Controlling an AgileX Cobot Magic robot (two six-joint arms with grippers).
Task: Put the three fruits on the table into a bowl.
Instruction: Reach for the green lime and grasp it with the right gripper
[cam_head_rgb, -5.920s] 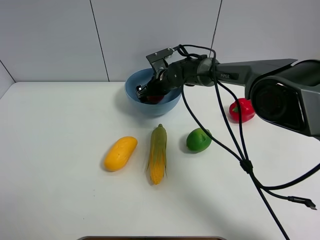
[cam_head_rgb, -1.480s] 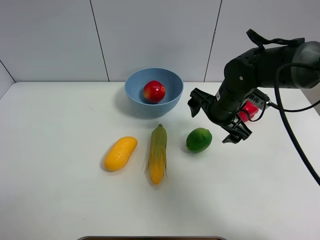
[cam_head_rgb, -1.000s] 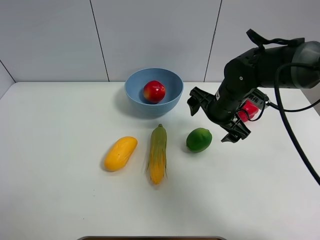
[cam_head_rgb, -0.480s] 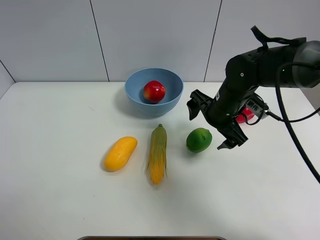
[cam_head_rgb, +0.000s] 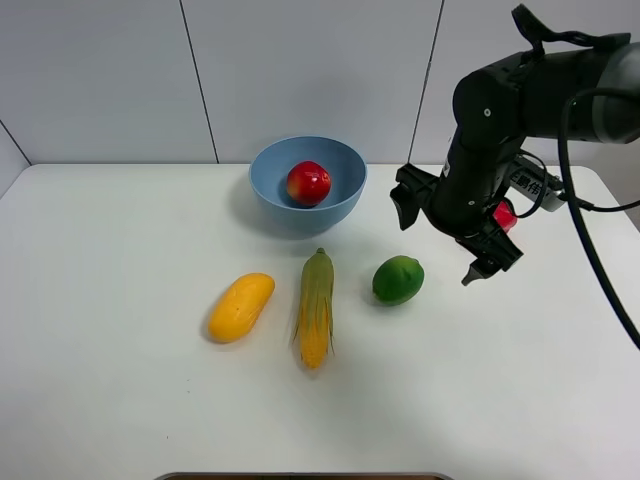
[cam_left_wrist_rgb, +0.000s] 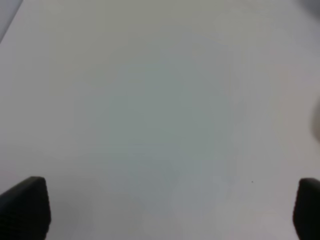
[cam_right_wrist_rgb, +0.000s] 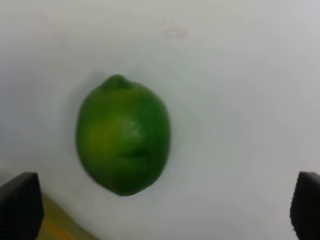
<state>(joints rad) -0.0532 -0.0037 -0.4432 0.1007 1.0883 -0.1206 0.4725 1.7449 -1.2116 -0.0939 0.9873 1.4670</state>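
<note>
One of three done, apple (cam_head_rgb: 308, 183) in bowl (cam_head_rgb: 272, 207) by the worktop's (cam_head_rgb: 100, 400) far edge: bring the hovering right gripper (cam_head_rgb: 443, 238), spread wide and empty, left and nearward over the mid-worktop lime (cam_head_rgb: 398, 279), closing across its short width.

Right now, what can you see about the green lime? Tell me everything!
The lime is a plump, oval, bright green fruit with smooth, slightly shiny skin and a small bump at one end. It looks whole. It lies on its side on the white table, to the right of the corn cob in the high view, with a gap between them. Only the table touches it.
</note>
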